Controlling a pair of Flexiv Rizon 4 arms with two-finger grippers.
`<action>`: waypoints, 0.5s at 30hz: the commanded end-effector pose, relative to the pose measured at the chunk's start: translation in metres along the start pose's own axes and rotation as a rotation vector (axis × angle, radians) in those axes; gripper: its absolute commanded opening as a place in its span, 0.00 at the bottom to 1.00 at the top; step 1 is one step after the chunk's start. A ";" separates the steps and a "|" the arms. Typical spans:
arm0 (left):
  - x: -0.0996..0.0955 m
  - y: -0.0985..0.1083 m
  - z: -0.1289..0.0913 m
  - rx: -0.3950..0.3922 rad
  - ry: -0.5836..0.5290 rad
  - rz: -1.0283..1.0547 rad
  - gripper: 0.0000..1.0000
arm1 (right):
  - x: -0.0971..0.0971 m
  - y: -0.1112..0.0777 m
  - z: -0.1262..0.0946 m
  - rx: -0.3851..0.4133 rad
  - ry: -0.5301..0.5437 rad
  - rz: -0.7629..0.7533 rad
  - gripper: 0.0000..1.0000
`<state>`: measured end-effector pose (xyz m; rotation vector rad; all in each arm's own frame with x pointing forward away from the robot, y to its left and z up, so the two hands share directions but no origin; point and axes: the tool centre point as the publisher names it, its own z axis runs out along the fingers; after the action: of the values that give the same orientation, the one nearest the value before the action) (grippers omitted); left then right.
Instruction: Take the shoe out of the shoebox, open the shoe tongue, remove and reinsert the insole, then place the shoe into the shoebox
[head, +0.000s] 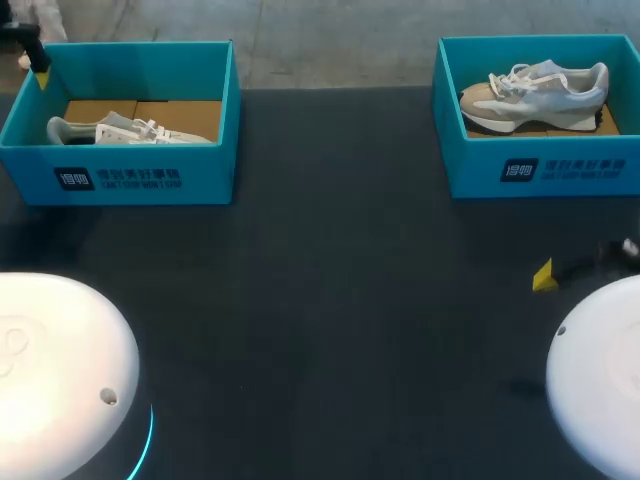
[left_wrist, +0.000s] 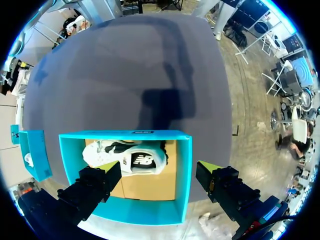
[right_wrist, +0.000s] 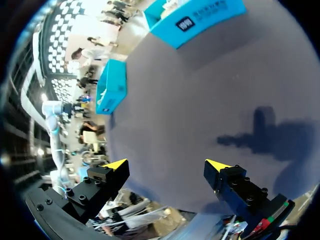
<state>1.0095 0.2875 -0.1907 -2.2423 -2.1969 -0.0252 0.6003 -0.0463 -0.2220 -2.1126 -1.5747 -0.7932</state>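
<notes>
The left end effector (left_wrist: 157, 167) hangs spread wide over the left shoebox (left_wrist: 184, 170) and holds nothing. One of its yellow fingertips is above the white sneaker (left_wrist: 127, 157), which lies on its side inside the box, and the other is out past the box's wall. The right end effector (right_wrist: 166, 164) is likewise wide and empty, above the dark surface (right_wrist: 200, 90) at the near right. At the far right, the right shoebox (head: 540, 170) holds a grey-and-tan sneaker (head: 535, 92), sole down.

Both wide open and well apart: left claw (left_wrist: 159, 166), right claw (right_wrist: 166, 164).
</notes>
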 end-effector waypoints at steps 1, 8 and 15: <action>0.000 0.000 0.000 -0.001 0.002 0.001 1.00 | 0.019 0.023 -0.019 0.002 -0.161 -0.046 1.00; 0.000 0.000 0.000 -0.001 0.002 0.001 1.00 | 0.019 0.065 -0.025 0.000 -0.305 -0.140 1.00; 0.000 0.000 0.000 -0.001 0.002 0.001 1.00 | 0.021 0.102 -0.032 -0.017 -0.409 -0.223 1.00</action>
<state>1.0095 0.2876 -0.1907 -2.2427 -2.1973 -0.0247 0.6691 -0.0826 -0.1820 -2.2243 -2.0162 -0.5958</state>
